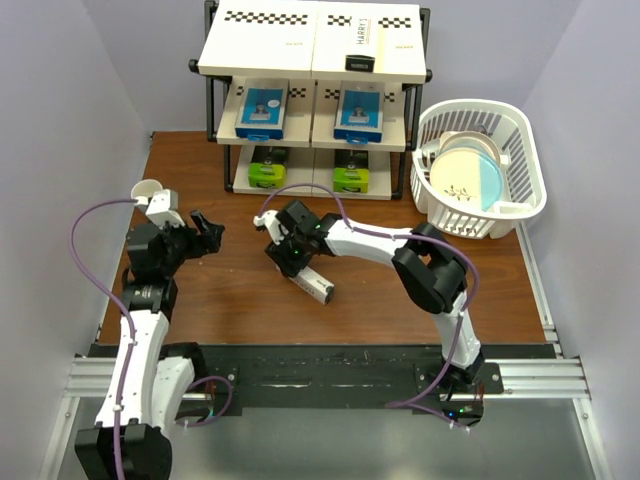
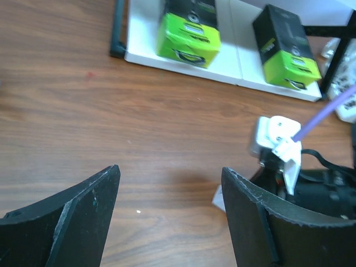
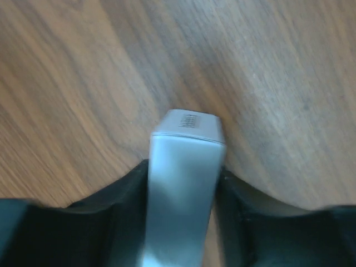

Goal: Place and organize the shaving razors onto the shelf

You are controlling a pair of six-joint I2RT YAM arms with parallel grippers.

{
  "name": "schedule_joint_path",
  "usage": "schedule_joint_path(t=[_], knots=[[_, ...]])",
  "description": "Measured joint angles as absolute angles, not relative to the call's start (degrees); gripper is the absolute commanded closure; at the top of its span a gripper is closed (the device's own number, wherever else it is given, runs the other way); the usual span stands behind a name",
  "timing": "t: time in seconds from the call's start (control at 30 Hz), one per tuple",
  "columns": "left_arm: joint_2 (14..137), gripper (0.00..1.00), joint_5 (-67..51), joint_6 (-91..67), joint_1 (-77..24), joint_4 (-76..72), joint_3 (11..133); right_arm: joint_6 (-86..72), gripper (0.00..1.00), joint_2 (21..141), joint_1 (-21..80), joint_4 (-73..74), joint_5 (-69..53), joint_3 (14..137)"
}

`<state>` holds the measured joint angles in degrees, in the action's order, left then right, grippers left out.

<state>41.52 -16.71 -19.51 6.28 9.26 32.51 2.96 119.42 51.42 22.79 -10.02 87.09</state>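
R pincer (image 3: 183,169) clenched on long white razor box (image 3: 186,144), fingers tight vs both long sides. The box is down at the wood surface (image 1: 230,295), in front of the shelf (image 1: 270,45) and apart from it. L pincer (image 2: 169,172) released, nothing btwn fingers, over bare wood. On shelf: 2 black/lime boxes (image 1: 268,167) bottom tier, 2 blue/white boxes (image 1: 262,110) mid, 1 white box (image 1: 361,45) top.

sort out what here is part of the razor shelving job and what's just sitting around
Job: shelf; two blue-and-white boxes on its middle tier; two black-and-green boxes on the bottom tier; white Harry's box on top; long white box on the table.
Lying about: white basket; plate inside it.
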Motion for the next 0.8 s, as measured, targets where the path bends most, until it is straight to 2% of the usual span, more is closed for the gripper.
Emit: schedule_joint_path(t=[0.03, 0.07, 0.13, 0.33, 0.57, 0.8], knots=[[41.67, 0.21, -17.58, -19.81, 6.37, 8.99, 32.12, 2.48, 0.74, 119.63, 51.4, 22.87, -10.09, 87.15], [41.89, 0.21, -18.7, -20.05, 6.44, 8.56, 31.79, 2.37, 0.91, 119.63, 51.37, 22.92, -10.17, 87.24], [42.68, 0.19, -21.69, -20.67, 6.61, 7.25, 31.22, 0.86, 0.96, 119.59, 51.22, 22.98, -10.55, 87.42], [47.62, 0.16, -37.5, -26.22, 7.01, -2.52, 29.52, -8.64, 0.87, 115.63, 47.48, 22.11, -16.38, 87.42], [54.11, 0.07, -55.86, -36.64, 7.09, -21.74, 27.73, -20.71, 0.85, 107.44, 37.23, 15.81, -25.65, 94.76], [60.93, 0.04, -64.38, -48.4, 3.79, -35.68, 26.87, -31.79, 0.81, 104.71, 36.67, 3.6, -29.63, 98.1]])
